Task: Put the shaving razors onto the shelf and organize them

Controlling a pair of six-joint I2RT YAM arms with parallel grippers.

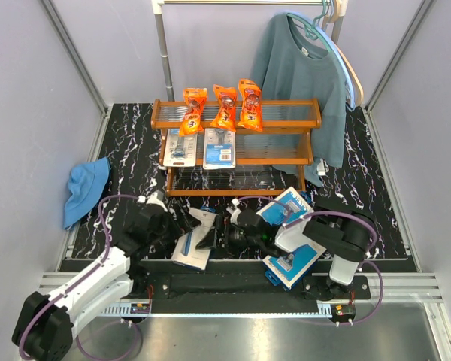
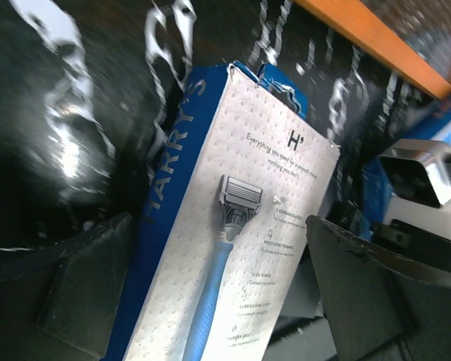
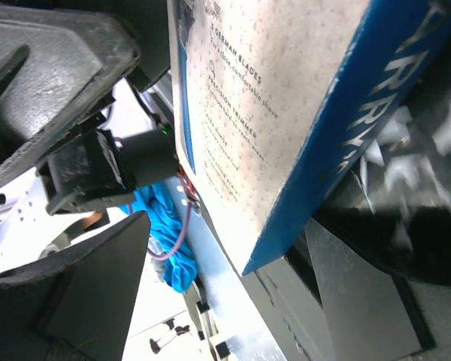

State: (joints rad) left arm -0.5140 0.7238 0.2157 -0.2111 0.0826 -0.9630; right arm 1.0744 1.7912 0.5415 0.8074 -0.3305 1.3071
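Razor box (image 2: 240, 226): laid between the wide-spread fingers of the left gripper (image 2: 215, 219). Its corner is flanked by the right gripper (image 3: 227, 218), likewise spread. A second box (image 1: 292, 204) is seen near the right gripper. Shelf (image 1: 293, 113) is set beyond both.

Three bags (image 1: 224, 107) sit on the shelf's (image 1: 286, 113) top tier, two cards (image 1: 219, 147) one tier below; three boxes (image 1: 194, 244) lie on the table (image 1: 376, 195) in front

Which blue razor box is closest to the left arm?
The lone box in the middle of the table; the other two boxes lie farther right.
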